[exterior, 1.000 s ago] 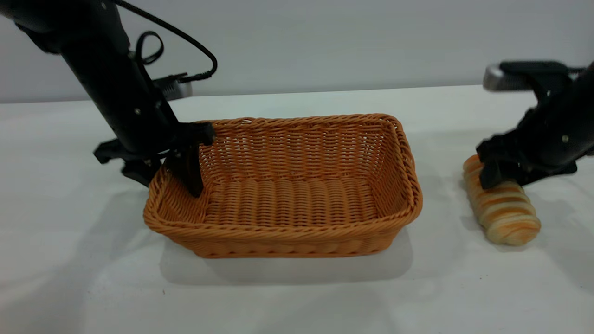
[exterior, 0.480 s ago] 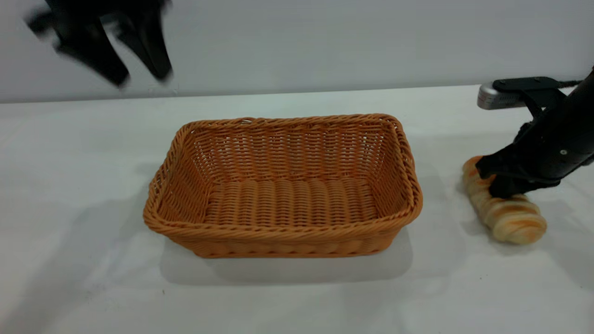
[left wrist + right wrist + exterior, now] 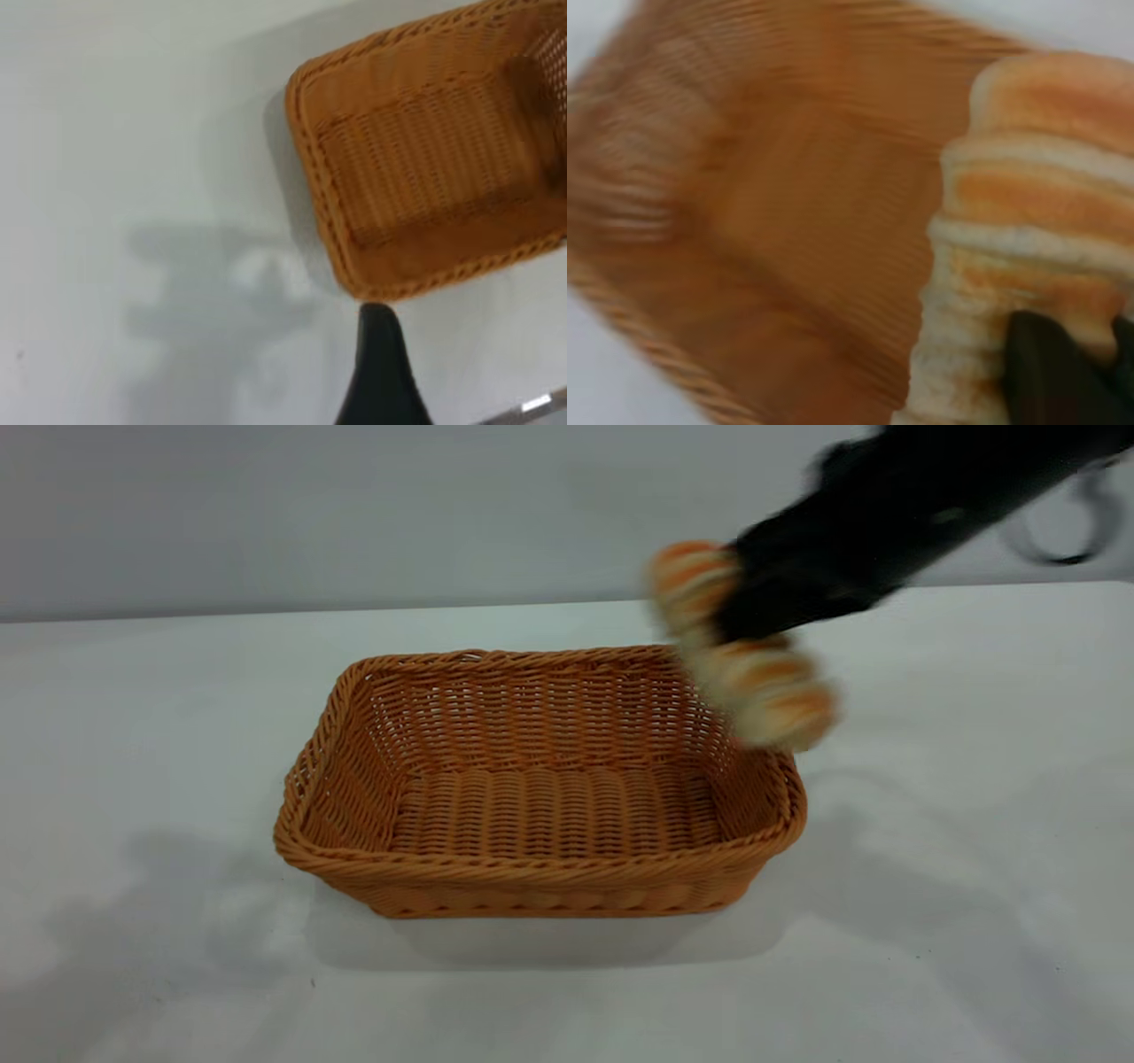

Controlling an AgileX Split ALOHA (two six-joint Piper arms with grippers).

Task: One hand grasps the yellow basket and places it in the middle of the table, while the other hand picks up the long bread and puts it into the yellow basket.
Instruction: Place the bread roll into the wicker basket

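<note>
Yellow basket [image 3: 540, 779]: set upright at the centre of the table [image 3: 974, 824], hollow bare.

Long bread [image 3: 744, 646]: held in the air above the basket's rim toward 2 o'clock, tilted, gripped at mid-length.

Right gripper [image 3: 753, 615]: jaws closed around the bread.

Left gripper [image 3: 381, 372]: seen only in its wrist view, above the table beside the basket; jaw state cannot be told.

No text, label, brand, number or sign can be read anywhere in these views.
</note>
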